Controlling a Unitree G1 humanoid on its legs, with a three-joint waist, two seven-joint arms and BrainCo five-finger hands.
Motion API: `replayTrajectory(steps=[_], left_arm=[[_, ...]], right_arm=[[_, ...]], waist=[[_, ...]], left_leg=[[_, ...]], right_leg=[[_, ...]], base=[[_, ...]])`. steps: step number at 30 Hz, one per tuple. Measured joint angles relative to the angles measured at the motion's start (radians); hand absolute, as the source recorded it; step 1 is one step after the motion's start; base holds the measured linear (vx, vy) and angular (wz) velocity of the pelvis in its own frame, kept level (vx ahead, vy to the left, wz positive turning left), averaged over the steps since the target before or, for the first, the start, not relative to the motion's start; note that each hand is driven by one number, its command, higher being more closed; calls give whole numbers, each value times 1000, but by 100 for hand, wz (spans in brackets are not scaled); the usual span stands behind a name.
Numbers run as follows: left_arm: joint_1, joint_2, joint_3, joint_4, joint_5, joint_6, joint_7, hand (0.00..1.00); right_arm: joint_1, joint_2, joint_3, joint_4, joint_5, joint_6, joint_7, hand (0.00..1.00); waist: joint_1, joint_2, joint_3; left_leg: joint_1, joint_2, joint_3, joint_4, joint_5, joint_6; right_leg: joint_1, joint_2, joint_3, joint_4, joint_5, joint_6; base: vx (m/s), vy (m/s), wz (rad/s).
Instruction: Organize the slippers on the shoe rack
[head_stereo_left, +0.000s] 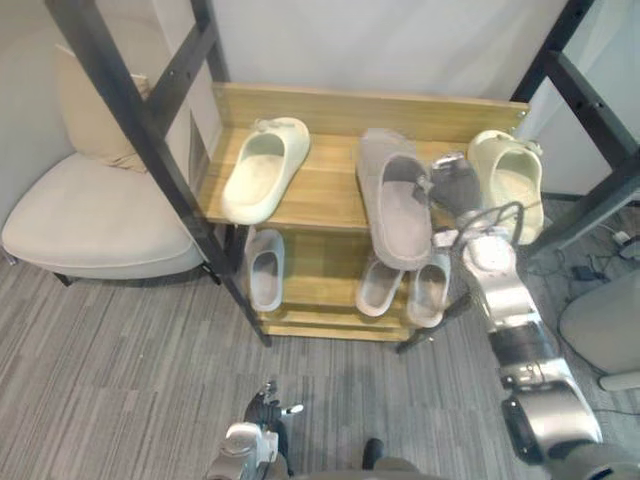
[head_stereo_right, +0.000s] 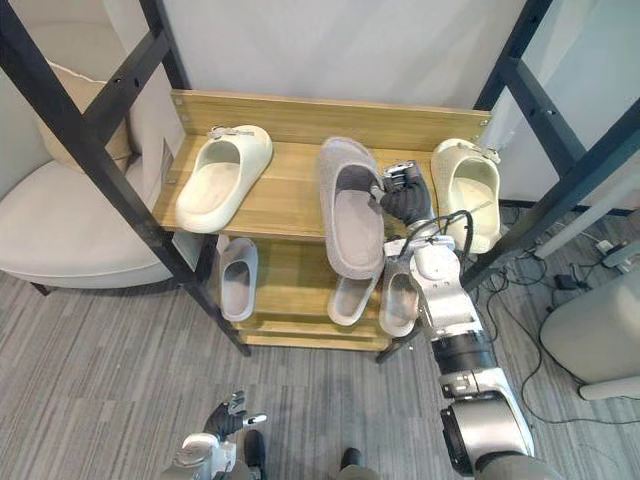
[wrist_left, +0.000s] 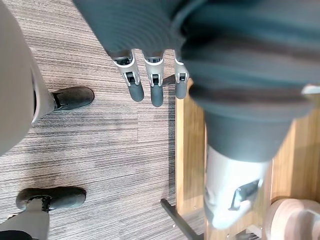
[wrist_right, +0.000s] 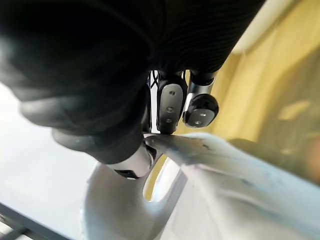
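The wooden shoe rack (head_stereo_left: 330, 105) has two shelves. On its top shelf a cream slipper (head_stereo_left: 262, 168) lies at the left and another cream slipper (head_stereo_left: 512, 175) at the right. Between them a long grey slipper (head_stereo_left: 395, 205) hangs over the front edge. My right hand (head_stereo_left: 455, 185) is at that slipper's right rim; in the right wrist view its curled fingers (wrist_right: 170, 105) and thumb pinch the pale rim (wrist_right: 200, 150). The lower shelf holds three pale grey slippers (head_stereo_left: 265, 270), (head_stereo_left: 380, 285), (head_stereo_left: 428, 290). My left hand (head_stereo_left: 262, 410) hangs low over the floor, fingers (wrist_left: 150, 85) straight.
A cream armchair (head_stereo_left: 90, 215) stands left of the rack. Black metal frame beams slant past the rack's left side (head_stereo_left: 130, 110) and its right side (head_stereo_left: 590, 100). A grey rounded object (head_stereo_left: 605, 320) sits at the right, with cables on the striped carpet near it.
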Motion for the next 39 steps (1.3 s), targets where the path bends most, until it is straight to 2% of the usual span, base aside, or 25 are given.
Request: replayTrajectory(steps=[6,9,12,18,20,26,31,34,35,36,37,38,39], left_arm=[[-1,-1,0,7,8,0,0,0],[-1,-1,0,9,26,0,0,0],[1,-2,0,23,27,0,0,0],[8,-2,-2,44,46,-2,0,0],[8,-2,-3,53,46,-2,0,0],[6,0,-12,76,50,-3,0,0],[0,3,-41,93,63,-4,0,0],[-2,2,-47,92,63,-5,1,0],[-10,2,-54,91,63,-5,1,0],[-28,4,-61,91,62,-5,1,0],[-52,10,-76,90,58,-5,3,0],[-57,10,-76,88,56,-6,3,0],[-76,10,-80,75,42,-5,4,0]], right_arm=[[80,30,-37,-150,7,-23,-15,100],[124,33,-46,-245,7,-56,-15,100],[179,45,-64,-309,7,-68,-20,100],[346,119,-41,-439,38,-104,3,100],[428,140,9,-468,39,-108,31,100],[591,190,163,-447,38,-106,97,100],[634,188,268,-360,38,-101,155,100],[639,185,295,-310,37,-94,168,100],[640,186,299,-289,36,-92,174,100],[634,186,301,-271,35,-90,176,100],[617,183,301,-253,34,-87,175,100],[609,183,301,-249,32,-85,175,100],[570,177,302,-225,27,-85,174,100]], waist=[[-6,1,-2],[-8,2,-4],[-12,2,-23],[-16,3,-60],[-19,3,-67],[-23,5,-84],[-21,10,-87],[-18,20,-81],[-16,19,-73],[-11,15,-52],[-10,23,-24],[-10,27,-16],[-10,41,9]], left_leg=[[8,7,8,0,0,0],[3,10,18,1,0,0],[3,10,20,5,0,0],[8,12,20,5,0,1],[14,12,21,1,1,2],[26,8,14,1,3,3],[51,9,12,5,1,0],[47,16,13,8,-3,-6],[23,17,12,50,-16,-3],[-42,23,4,170,-61,4],[-132,43,-5,327,-126,7],[-157,50,-6,371,-143,7],[-250,73,-18,502,-194,8]], right_leg=[[-5,3,12,4,0,0],[-22,4,24,17,0,0],[-22,3,26,19,0,0],[-23,3,26,24,-1,-1],[-24,2,28,35,-4,-4],[-10,1,25,38,-6,-4],[17,1,23,39,-8,-4],[-13,-4,27,95,-32,-4],[-45,-16,28,157,-61,-5],[-94,-36,29,251,-100,-9],[-153,-50,28,355,-144,-11],[-170,-52,29,385,-156,-11],[-243,-59,32,494,-202,-19]], base=[[-36,0,-4],[-24,1,-10],[-3,0,-3],[-19,-1,-1],[-42,2,-2],[-42,1,2],[-7,-1,0],[-35,-9,1],[-51,-25,8],[-127,-63,19],[-114,-60,19],[-192,-62,17],[-180,-44,15]])
